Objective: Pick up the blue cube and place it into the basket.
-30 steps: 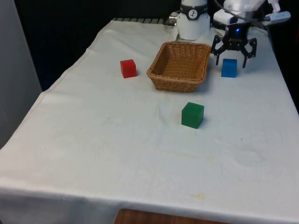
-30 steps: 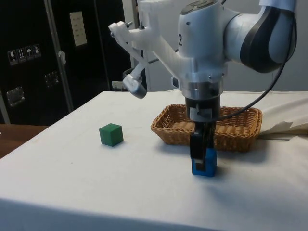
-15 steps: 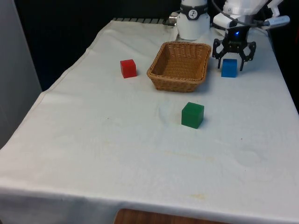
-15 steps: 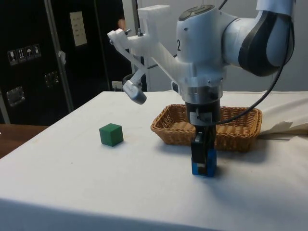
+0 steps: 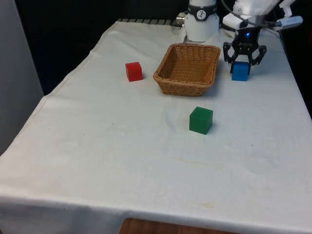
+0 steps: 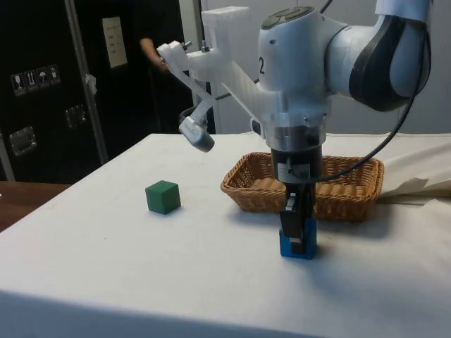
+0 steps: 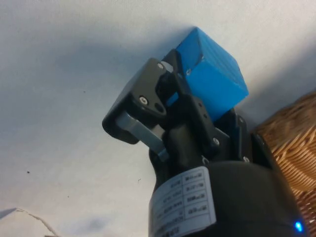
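Closed since a second ago: my gripper point(image 5: 244, 62), now clamped on blue cube point(image 5: 240, 72), cube on the cloth beside basket point(image 5: 187, 83); green cube point(image 5: 201, 120) nearest, red cube point(image 5: 133, 71) beyond; grasp seemingly done; lift and drop outstanding.

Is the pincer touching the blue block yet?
Touching. In the wrist view the pincer has its black fingers pressed against the sides of the blue block, with no gap showing.
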